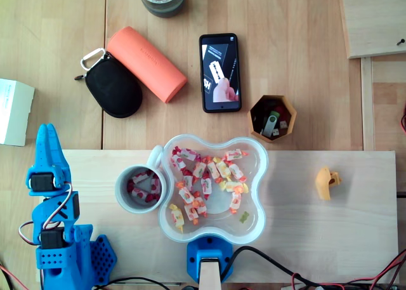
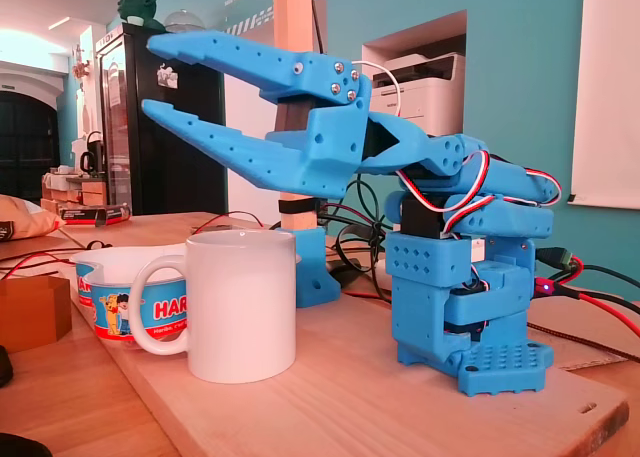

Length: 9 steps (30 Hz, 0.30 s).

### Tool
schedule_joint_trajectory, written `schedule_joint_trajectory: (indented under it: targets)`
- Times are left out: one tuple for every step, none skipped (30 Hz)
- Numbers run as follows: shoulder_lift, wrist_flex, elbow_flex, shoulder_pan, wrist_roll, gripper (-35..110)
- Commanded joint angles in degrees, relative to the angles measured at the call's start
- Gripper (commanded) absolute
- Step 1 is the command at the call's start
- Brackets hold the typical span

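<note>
On the pale wooden board [image 1: 304,226] we've got the blue two-finger gripper [image 2: 150,74] partly open, holding nothing, near the white ceramic mug [image 1: 119,190] of sweets, just beside the clear plastic candy bowl [image 1: 255,177].

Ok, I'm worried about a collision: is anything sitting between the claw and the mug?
Nothing visible: in the overhead view only bare board lies between the open claw and the mug.
</note>
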<state>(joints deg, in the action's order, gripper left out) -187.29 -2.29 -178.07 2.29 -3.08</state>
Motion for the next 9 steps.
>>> schedule_joint_trajectory:
  targets:
    - [-2.8,-1.1,-2.1,0.2,-0.2,13]
    - [-2.8,-1.1,-2.1,0.2,-0.2,13]
    - [-2.8,-1.1,-2.1,0.2,-0.2,13]
    - [-2.7,-1.1,-2.1,0.4,-0.2,13]
    - [-2.7,-1.1,-2.1,0.6,-0.2,12]
    - [-2.7,-1.1,-2.1,0.7,-0.2,12]
    - [-2.7,-1.1,-2.1,0.8,-0.2,13]
    - [-2.7,-1.1,-2.1,0.7,-0.2,13]
    - [-2.7,-1.1,-2.1,0.5,-0.2,13]
